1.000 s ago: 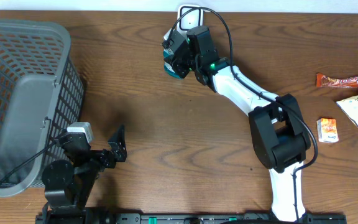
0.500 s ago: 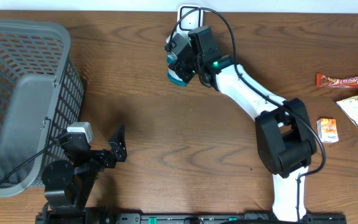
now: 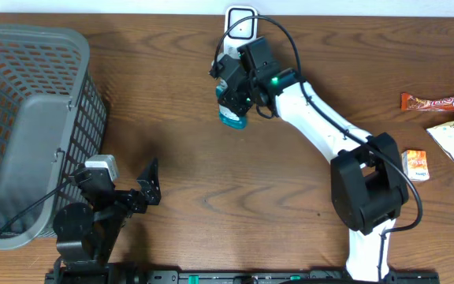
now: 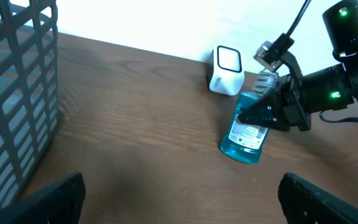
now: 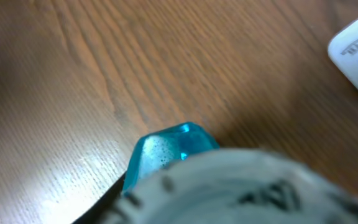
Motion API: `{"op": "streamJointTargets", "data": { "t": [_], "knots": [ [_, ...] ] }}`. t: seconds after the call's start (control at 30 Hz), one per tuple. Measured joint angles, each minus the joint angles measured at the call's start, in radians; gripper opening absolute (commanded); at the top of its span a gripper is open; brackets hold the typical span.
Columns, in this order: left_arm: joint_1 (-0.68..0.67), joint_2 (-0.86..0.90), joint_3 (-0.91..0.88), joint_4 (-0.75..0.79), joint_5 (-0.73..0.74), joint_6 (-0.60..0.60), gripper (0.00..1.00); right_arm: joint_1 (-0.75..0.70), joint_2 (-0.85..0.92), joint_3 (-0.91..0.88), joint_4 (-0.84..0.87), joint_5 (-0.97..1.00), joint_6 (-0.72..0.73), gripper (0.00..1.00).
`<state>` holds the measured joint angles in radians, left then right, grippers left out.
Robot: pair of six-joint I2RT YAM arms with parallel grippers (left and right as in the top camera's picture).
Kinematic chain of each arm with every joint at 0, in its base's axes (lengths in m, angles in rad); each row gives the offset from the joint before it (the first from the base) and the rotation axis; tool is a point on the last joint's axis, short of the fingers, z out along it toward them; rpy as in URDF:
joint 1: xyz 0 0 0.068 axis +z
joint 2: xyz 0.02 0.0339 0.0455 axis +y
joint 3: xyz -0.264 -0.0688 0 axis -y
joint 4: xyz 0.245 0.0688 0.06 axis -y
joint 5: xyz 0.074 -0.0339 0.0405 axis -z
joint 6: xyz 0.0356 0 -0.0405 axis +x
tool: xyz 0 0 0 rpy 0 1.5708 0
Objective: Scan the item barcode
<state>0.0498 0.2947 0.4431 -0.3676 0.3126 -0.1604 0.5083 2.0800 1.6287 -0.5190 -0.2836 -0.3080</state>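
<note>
Leaning over on the wooden tabletop just in front of the scanner, the bottle has its base down on the wood, as far as I can see, and its top tipped back toward the right arm. The right fingers are closed around its upper part near the cap, pinching it, so the body and the label show below them. From the right wrist view only a blurred grey cap edge and a faceted blue corner of the bottle show against the grain.

The bottle is clear teal plastic, flat-sided with a rounded base, and carries a white printed label on its face. The scanner is a small white block with rounded corners and a dark-rimmed window. It stands at the far edge of the tabletop, near the bottle but not touching it.

The left fingers are spread wide with nothing between them, well apart from the bottle, beside a grey basket of open plastic lattice. Off to the right lie 3 snack packets.
</note>
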Motion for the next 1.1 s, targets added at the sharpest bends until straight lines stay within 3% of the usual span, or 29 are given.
{"op": "streamJointTargets", "data": {
  "t": [0.27, 0.57, 0.9, 1.1],
  "knots": [
    [0.000, 0.000, 0.000, 0.000, 0.000, 0.000, 0.99, 0.014, 0.000, 0.000, 0.017, 0.001, 0.000, 0.64],
    [0.000, 0.000, 0.000, 0.000, 0.000, 0.000, 0.99, 0.014, 0.000, 0.000, 0.060, 0.003, 0.001, 0.72],
    [0.000, 0.000, 0.000, 0.000, 0.000, 0.000, 0.99, 0.014, 0.000, 0.000, 0.067, 0.006, 0.000, 0.73],
    [0.000, 0.000, 0.000, 0.000, 0.000, 0.000, 0.99, 0.014, 0.000, 0.000, 0.066, 0.006, 0.000, 0.58]
  ]
}}
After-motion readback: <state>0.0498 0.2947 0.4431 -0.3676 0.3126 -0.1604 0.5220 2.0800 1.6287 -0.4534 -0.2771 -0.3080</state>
